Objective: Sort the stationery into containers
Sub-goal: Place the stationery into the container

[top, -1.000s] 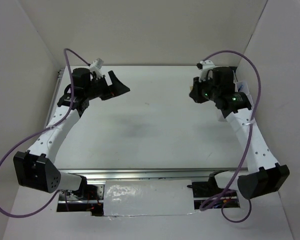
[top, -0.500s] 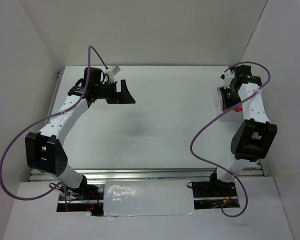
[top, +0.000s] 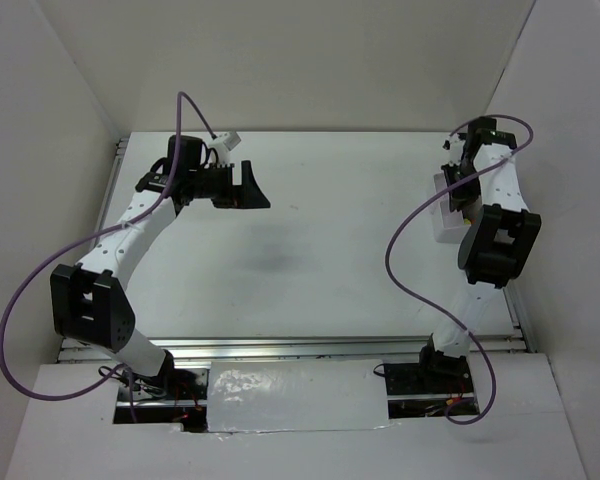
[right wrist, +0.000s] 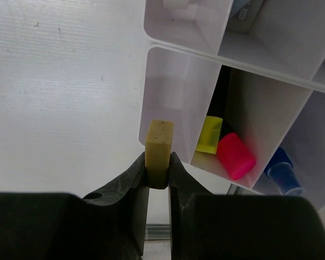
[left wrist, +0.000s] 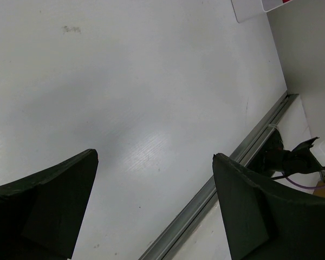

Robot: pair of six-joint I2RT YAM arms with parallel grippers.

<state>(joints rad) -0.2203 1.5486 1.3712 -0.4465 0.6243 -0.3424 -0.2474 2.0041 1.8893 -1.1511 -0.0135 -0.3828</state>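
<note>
The right end effector (right wrist: pixel 158 167) is closed narrow on the tan eraser block (right wrist: pixel 158 142), low centre of the right wrist view, at the left wall of the organiser tray (right wrist: pixel 168 92). It seems light, slightly soft, not slippery; its 2 flat sides suit gripping. The left end effector (left wrist: pixel 154 203) stands wide and empty above the smooth white table (left wrist: pixel 124 81), enclosed by white walls (top: pixel 280 60).

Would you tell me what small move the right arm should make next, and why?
Probably nudge the right gripper onward over the empty-looking compartment, then open: the tan eraser it pinches hangs by that compartment's near wall, and the next one holds highlighters.
</note>
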